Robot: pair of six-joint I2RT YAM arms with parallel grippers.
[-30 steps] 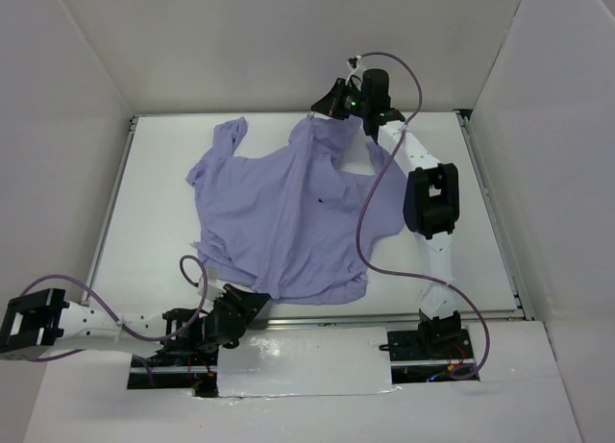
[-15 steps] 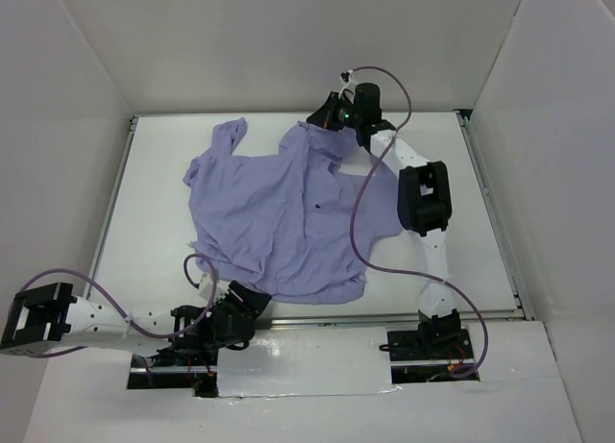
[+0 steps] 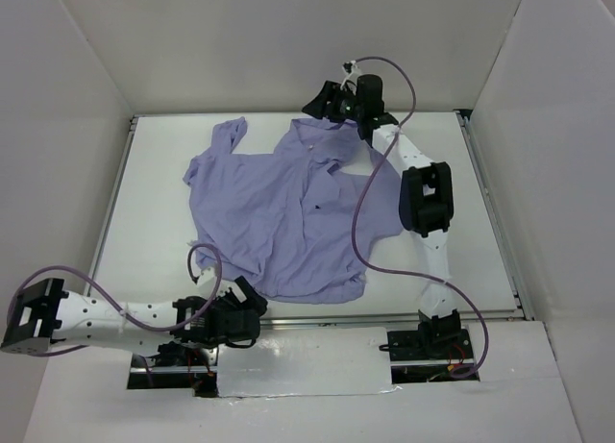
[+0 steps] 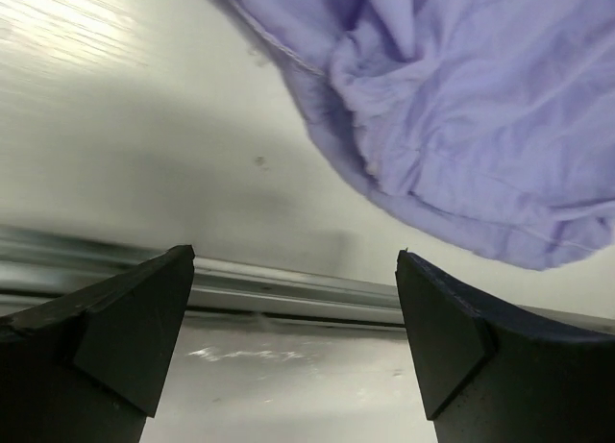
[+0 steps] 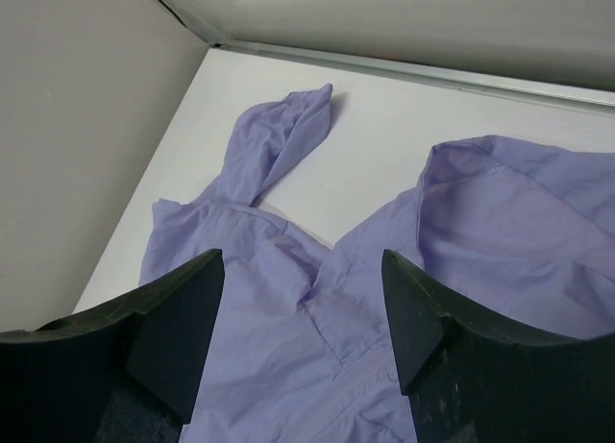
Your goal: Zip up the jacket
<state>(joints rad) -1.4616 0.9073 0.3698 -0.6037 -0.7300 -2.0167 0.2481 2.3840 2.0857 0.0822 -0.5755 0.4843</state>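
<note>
White table boxed in by plain walls

A flat, matte white table top (image 3: pixel 154 222) is enclosed on three sides by bare white panels: a back wall (image 3: pixel 288 39), a left wall (image 3: pixel 53 135) and a right wall (image 3: pixel 562 145), all leaning outward in the overhead view. Thin metal rails run along the table's left edge (image 3: pixel 113 203), right edge (image 3: pixel 492 212) and near edge (image 3: pixel 384 320). The right wrist view shows another rail at the foot of the back wall (image 5: pixel 404 68). In front of the near rail lies a white board with a glossy, crinkled strip (image 3: pixel 298 358). The light is soft and even with faint shadows, and a pale glare streaks the table top in the left wrist view (image 4: pixel 58 20).
</note>
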